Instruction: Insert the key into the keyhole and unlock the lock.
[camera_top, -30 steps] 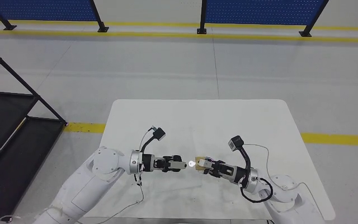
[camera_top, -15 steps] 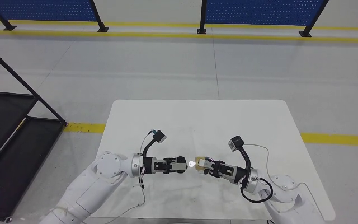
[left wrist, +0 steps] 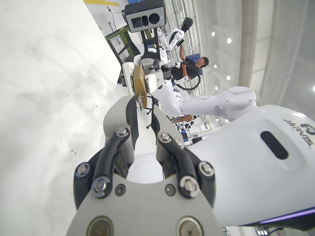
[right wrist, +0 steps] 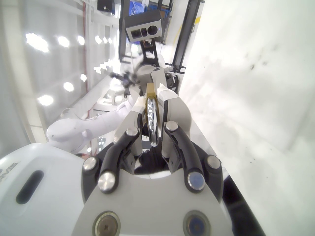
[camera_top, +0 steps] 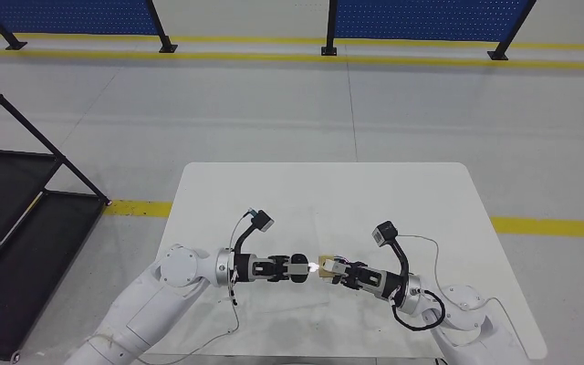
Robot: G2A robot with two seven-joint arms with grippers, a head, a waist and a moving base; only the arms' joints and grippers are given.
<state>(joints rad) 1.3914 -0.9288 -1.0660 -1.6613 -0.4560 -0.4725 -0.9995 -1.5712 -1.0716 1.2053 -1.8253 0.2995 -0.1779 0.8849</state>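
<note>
Top view: the right gripper clamps the brass lock well above the table; the key lies level, blade toward the lock. Its head sits between the part-open fingers of the left gripper, seemingly ungripped.

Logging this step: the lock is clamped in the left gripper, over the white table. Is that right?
No. The lock is clamped in the right gripper, not the left, over the white table; the right wrist view shows it between that gripper's jaws.
</note>
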